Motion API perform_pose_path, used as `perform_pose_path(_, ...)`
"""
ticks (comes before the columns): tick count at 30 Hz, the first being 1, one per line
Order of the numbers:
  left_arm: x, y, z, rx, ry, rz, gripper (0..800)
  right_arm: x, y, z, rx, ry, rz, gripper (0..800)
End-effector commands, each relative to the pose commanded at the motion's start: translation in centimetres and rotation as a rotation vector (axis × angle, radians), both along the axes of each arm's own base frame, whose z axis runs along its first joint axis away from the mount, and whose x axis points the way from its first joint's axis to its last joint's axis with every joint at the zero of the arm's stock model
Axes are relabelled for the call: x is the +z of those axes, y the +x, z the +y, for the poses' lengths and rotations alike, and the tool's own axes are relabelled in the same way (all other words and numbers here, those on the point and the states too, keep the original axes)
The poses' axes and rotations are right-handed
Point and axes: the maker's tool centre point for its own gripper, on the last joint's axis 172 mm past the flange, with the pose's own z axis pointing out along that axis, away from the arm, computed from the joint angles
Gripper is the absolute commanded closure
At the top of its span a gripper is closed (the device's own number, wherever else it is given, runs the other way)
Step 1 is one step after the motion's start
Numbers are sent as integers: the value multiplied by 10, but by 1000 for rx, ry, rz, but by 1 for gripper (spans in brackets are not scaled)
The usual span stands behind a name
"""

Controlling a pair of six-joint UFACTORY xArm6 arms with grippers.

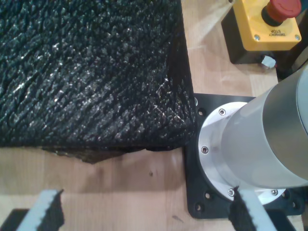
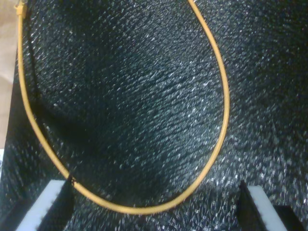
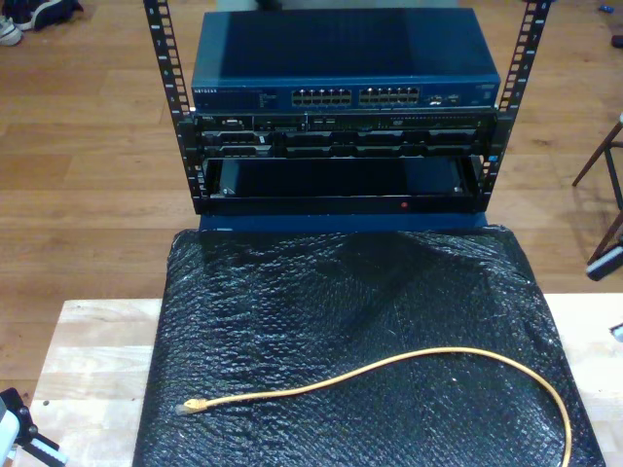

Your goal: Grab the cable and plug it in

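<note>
Nothing grabbed yet, so I'm at the approach step. The cable [image 3: 389, 372] lies loose on the black foam mat [image 3: 341, 292] that covers the wooden table [image 3: 97, 360]: plug end [image 3: 193, 404] near the mat's front corner on the exterior view's left, the run arcing up across the mat's middle, then curving down along the mat's edge on the exterior view's right and off the front. My second gripper [image 2: 159, 204] hangs over that bend w/ jaws spread wide, pale pads either side; the cable loop [image 2: 144, 209] passes between the fingertips but I judge it isn't pinched, since the gap is far wider than the cord. In that wrist view the plug [image 2: 20, 9] sits far up the loop, well apart from the jaws. My first gripper [image 1: 144, 211] is released too, holding nothing, parked over bare wood just off a mat corner, beside an arm base [image 1: 250, 144] on its black plate and near a yellow e-stop box [image 1: 264, 24]. Target is prob. the switch [image 3: 341, 97] in the rack [image 3: 341, 156] behind the mat's rear edge, ports facing fwd. Next move, as I see it: shift along the cord toward the plug end, drop and close near the connector w/ enough tip sticking out, then carry it to a port. Risk: thin cord slipping or the plug twisting so the clip faces wrong.
</note>
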Motion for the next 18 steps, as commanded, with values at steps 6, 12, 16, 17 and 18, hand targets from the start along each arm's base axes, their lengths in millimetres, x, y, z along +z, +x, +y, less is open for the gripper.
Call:
perform_pose_path(6, 1, 0, 0, 1, 1, -1, 0, -1, 10, 28, 29, -30, -4, 7)
perform_pose_path(12, 1, 0, 0, 1, 2, -2, 0, -6, 15, 60, 73, -49, 2, 7)
perform_pose_path(16, 1, 0, 0, 9, 5, 3, 0, -10, 19, 79, 91, -65, -5, 8)
perform_pose_path(17, 1, 0, 0, 14, 6, 6, 0, -11, 20, 83, 95, -68, -6, 8)
perform_pose_path(18, 2, 0, 0, 18, 8, 7, 0, -12, 21, 88, 101, -71, -6, 8)
